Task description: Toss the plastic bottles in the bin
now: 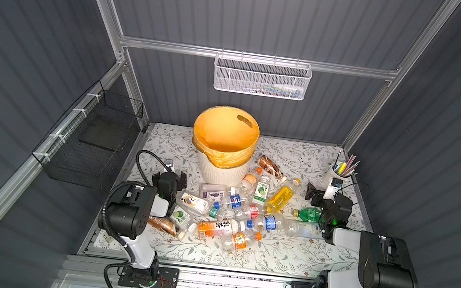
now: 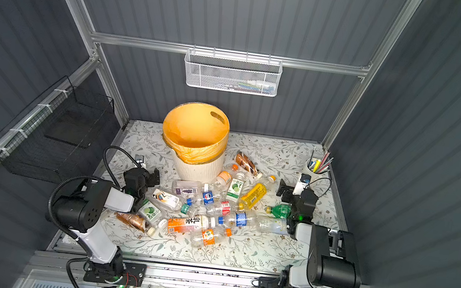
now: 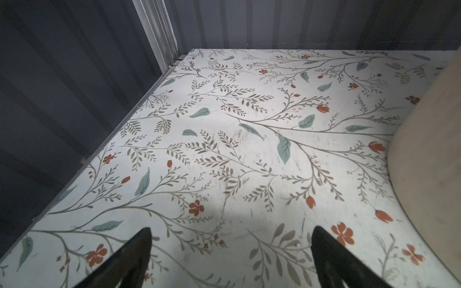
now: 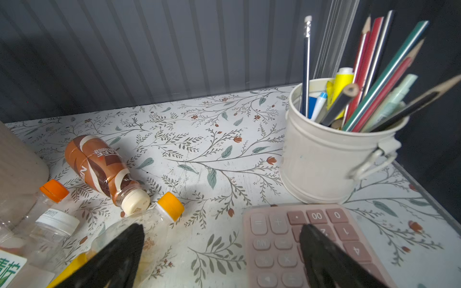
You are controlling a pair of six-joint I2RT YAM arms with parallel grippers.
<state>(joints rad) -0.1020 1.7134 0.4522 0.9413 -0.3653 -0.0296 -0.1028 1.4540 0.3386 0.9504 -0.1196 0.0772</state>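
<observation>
Currently the plastic bottles (image 1: 213,228) lie between left gripper (image 3: 232,229) and right gripper (image 4: 222,225).

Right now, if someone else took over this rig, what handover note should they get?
Left gripper: open, empty, over bare table beside the bin.
Right gripper: open, empty, low by the pink calculator and pen cup.
Plastic bottles: all lying on the table in front of and to the right of the bin, between the two arms.
Done: nothing; no bottle shows inside the bin.
Left: every bottle. Leave the cup and calculator alone.
</observation>
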